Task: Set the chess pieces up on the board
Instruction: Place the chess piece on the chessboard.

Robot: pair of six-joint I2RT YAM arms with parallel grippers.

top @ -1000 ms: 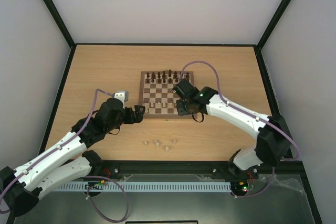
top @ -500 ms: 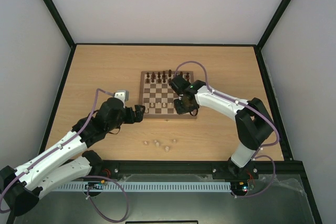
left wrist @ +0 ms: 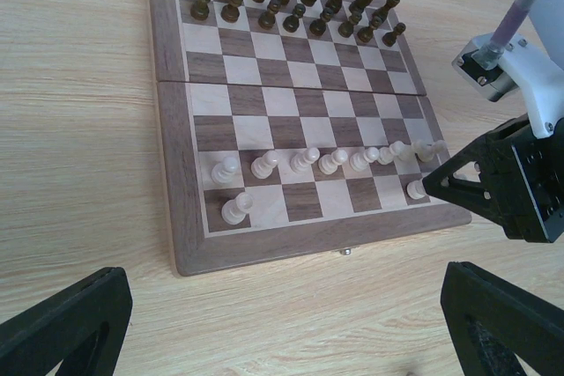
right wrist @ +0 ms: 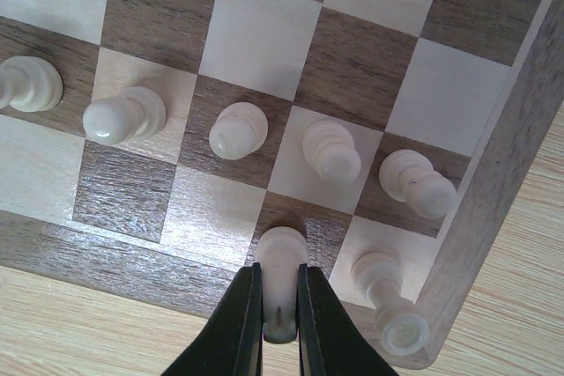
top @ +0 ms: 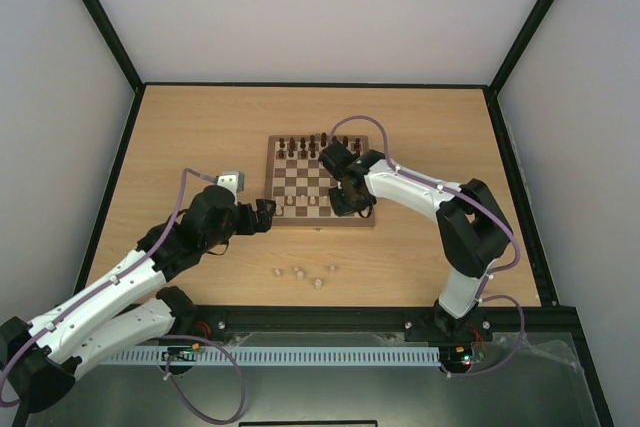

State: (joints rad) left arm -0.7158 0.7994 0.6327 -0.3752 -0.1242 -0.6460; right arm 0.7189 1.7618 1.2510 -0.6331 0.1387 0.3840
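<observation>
The board [top: 272, 183] lies mid-table, with dark pieces on its far rows and a row of cream pawns [left wrist: 304, 160] near its front. My right gripper [right wrist: 280, 275] is shut on a cream chess piece [right wrist: 284, 248], held over a dark square in the front row beside the right corner piece [right wrist: 388, 301]. In the top view this gripper [top: 347, 201] is at the board's near right. My left gripper [top: 262, 215] is open and empty, just off the board's near left corner; its fingers [left wrist: 66, 323] frame the board edge [left wrist: 264, 248].
Several loose cream pieces [top: 300, 273] lie on the table in front of the board, between the two arms. Dark pieces [left wrist: 282, 2] fill the two far rows. One cream piece [left wrist: 236, 209] stands in the near left corner. A black frame rims the table.
My right arm has folded in, its elbow swinging left and toward the board, and its gripper has shifted slightly left over the front row. The left arm has not moved.
</observation>
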